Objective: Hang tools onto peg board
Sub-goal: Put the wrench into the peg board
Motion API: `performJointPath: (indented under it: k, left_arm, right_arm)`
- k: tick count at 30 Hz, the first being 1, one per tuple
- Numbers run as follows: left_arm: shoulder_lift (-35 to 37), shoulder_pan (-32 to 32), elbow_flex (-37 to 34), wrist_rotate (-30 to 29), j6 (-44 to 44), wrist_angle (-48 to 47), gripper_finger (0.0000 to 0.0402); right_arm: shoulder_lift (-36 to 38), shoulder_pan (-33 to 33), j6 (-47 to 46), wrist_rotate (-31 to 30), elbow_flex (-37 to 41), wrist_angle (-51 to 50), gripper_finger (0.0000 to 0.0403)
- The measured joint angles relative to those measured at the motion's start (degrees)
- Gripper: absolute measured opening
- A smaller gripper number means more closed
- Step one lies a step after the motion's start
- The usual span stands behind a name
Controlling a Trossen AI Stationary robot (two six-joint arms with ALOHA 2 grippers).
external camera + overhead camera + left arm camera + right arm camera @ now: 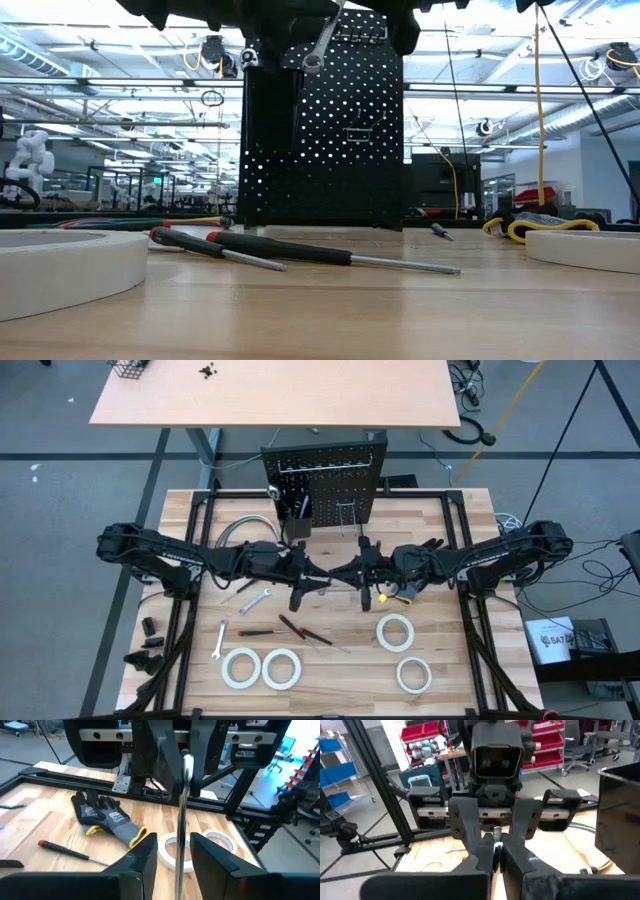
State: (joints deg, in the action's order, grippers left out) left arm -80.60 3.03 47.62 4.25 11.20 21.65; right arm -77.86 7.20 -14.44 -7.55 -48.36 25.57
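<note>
Above the table's middle, in front of the peg board (325, 482), your right gripper (352, 572) was clamped on the wrench (182, 815), while the left gripper (318, 580) stood apart around it.

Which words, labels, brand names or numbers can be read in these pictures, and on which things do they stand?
No text can be read for certain.
Gloves: a pale mark on the back, too blurred to read.
White tag beside the table: dark print, too small to read.
Peg board, tape rolls and screwdrivers: no writing shows.
Bins in the room behind: no label can be read.
</note>
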Motion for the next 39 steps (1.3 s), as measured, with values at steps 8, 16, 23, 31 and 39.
performJointPath:
  k: [8,16,23,31,39]
  left_arm:
    - [-0.7,0.0,0.0,-0.5,0.5,1.3,0.0120]
    - [-0.7,0.0,0.0,-0.5,0.5,1.9,0.0120]
    - [-0.7,0.0,0.0,-0.6,0.1,1.8,0.0111]
    - [-0.7,0.0,0.0,-1.1,-2.0,1.5,0.0014]
    - [-0.7,0.0,0.0,-5.4,-2.9,1.0,0.0006]
  right_arm:
    - [-1.5,0.0,-0.6,0.0,0.0,0.2,0.0008]
    - [-2.6,-0.1,-0.9,0.0,0.0,1.7,0.0008]
    - [-2.6,-0.6,-0.9,-0.1,0.0,1.7,0.0008]
    - [-2.6,-0.6,-0.9,-0.2,0.0,1.3,0.0008]
    - [-2.5,-0.6,-1.7,-7.5,0.0,1.2,0.0117]
